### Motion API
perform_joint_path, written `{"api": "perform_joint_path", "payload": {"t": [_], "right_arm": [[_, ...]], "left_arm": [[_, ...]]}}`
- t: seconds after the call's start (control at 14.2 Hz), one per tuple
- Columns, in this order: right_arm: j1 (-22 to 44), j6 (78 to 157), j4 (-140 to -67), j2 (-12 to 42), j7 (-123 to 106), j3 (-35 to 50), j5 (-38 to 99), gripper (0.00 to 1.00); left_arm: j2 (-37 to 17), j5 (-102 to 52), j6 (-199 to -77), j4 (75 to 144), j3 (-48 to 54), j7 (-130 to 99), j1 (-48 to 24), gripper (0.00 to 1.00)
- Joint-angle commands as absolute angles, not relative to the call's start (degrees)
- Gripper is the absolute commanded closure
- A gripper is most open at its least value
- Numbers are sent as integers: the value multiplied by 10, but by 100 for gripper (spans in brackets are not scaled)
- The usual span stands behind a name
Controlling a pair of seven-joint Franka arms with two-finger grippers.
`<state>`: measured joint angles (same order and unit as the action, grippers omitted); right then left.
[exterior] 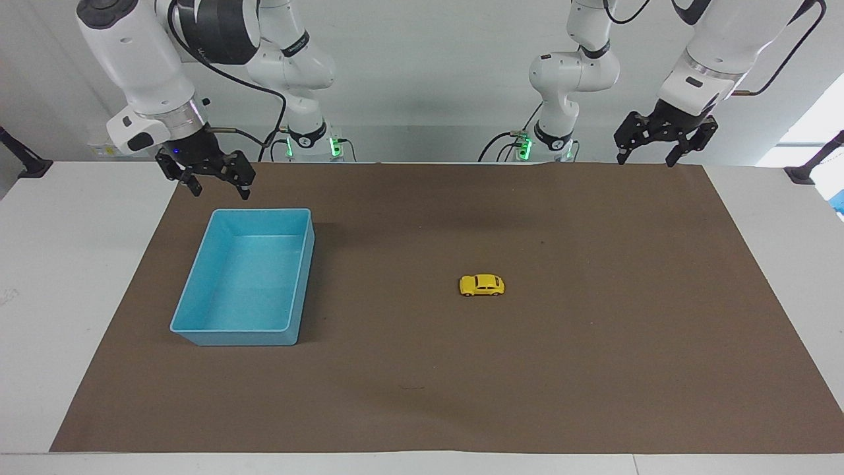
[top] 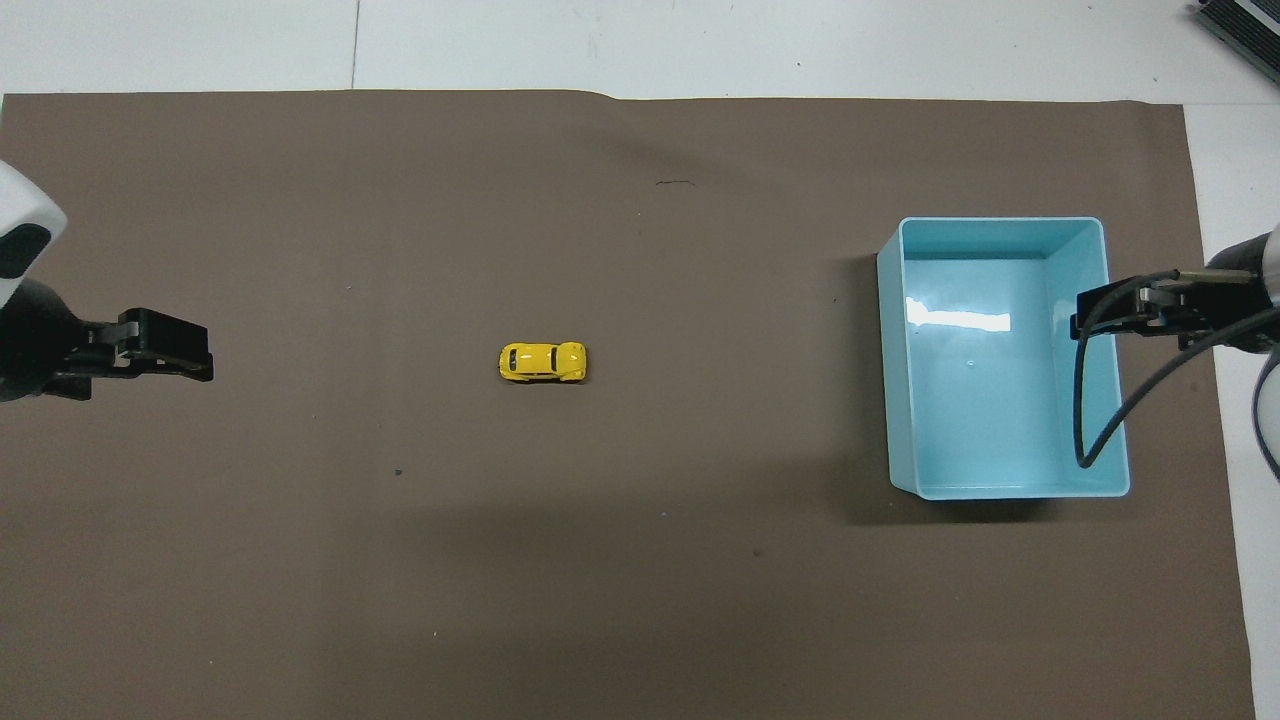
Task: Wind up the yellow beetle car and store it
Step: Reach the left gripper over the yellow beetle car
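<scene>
Two arms up at the robots' end, both raised off the table. The right gripper (exterior: 217,186) hangs fingers-down from a steeply bent wrist, jaws apart and holding nothing, over the bin's outer long side, about midway along it. A black cable loops off its wrist. The left gripper (exterior: 645,156) sits high over the mat's edge at the left arm's end of the table, pointing almost straight down, fingers spread and empty.

From overhead the left gripper (top: 165,345) shows side-on as a dark block, wrist cut off at the frame's edge. The right gripper (top: 1130,310) pokes in only partly there, its cable draped across the view of the bin's wall; most of that arm is out of shot. The upper links of both arms run off the top of the facing view.

Out on the mat (exterior: 593,369), the car (exterior: 482,285) stands on its wheels, roughly mid-table, lying lengthwise along the table, well apart from both grippers and untouched. Which end is its nose is hard to make out. The bin (exterior: 198,333) sits toward the right arm's end, open-topped, nothing in it but a glare patch on its floor.

Count: two arms, two grippers, one car (top: 543,362), one bin (top: 1010,492), one mat (top: 300,600).
</scene>
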<state>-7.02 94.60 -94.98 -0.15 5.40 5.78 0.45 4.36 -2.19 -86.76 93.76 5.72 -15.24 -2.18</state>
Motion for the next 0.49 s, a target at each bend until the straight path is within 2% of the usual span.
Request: {"api": "perform_joint_path", "payload": {"t": [0.0, 0.42], "right_arm": [[-78, 948, -959, -11, 55, 63, 17, 0], [-78, 948, -959, -11, 55, 63, 17, 0]], "left_arm": [[50, -25, -888, 964, 53, -250, -33, 0], [52, -26, -916, 997, 53, -459, -56, 0]]}}
